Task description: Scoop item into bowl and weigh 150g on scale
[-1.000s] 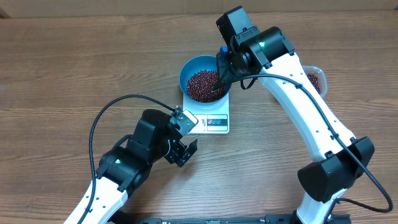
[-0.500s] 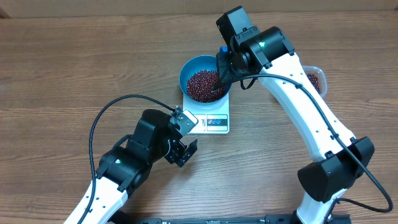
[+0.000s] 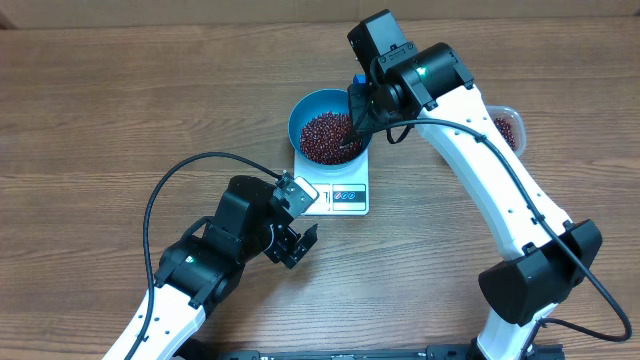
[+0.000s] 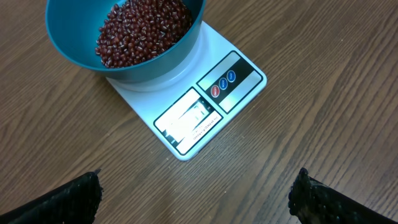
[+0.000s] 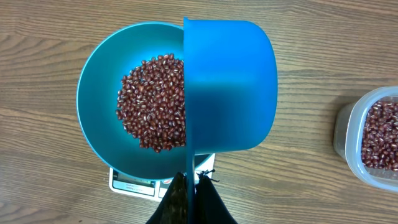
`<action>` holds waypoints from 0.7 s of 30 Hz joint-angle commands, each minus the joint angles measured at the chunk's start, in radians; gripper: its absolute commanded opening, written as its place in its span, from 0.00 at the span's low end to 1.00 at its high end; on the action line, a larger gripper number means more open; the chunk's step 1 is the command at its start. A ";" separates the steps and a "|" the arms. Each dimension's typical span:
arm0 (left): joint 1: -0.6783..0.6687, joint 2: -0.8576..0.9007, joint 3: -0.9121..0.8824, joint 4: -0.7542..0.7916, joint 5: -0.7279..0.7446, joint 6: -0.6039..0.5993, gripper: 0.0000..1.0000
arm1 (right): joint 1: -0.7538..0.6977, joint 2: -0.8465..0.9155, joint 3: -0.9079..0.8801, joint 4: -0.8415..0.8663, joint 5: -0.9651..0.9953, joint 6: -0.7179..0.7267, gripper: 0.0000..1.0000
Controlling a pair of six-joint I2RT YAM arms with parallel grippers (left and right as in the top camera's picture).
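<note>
**Scoop held tipped over the bowl on the scale; nothing has moved in the last second.**

Left to right: the left hand (image 3: pixel 300 247) hangs released, fingers spread wide, over the bench (image 3: pixel 100 100) near the scale (image 4: pixel 205 106). The blue bowl (image 5: pixel 99 68) sits on the scale and holds a heap of red-brown beans (image 5: pixel 152 102). The right hand (image 5: pixel 189 186) is clenched on the handle of the blue scoop (image 5: pixel 230 87), which is turned on its side over the bowl's right half, with no beans seen falling. The clear tub (image 5: pixel 342 134) of spare beans stands well apart. The stillness suggests a pause while the reading settles, but the display is unreadable.
</note>
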 commanded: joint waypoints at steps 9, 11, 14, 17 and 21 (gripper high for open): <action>0.006 0.003 -0.004 0.003 0.018 0.004 1.00 | 0.039 -0.042 0.026 0.006 0.053 -0.003 0.04; 0.006 0.003 -0.004 0.003 0.018 0.004 1.00 | 0.049 -0.042 0.026 0.007 0.111 0.007 0.04; 0.006 0.003 -0.004 0.003 0.018 0.004 1.00 | 0.051 -0.042 0.026 0.006 0.115 0.007 0.04; 0.006 0.003 -0.004 0.003 0.018 0.004 1.00 | 0.051 -0.042 0.025 -0.006 0.113 0.008 0.04; 0.006 0.003 -0.004 0.003 0.018 0.004 1.00 | 0.051 -0.042 0.025 -0.002 0.096 0.008 0.04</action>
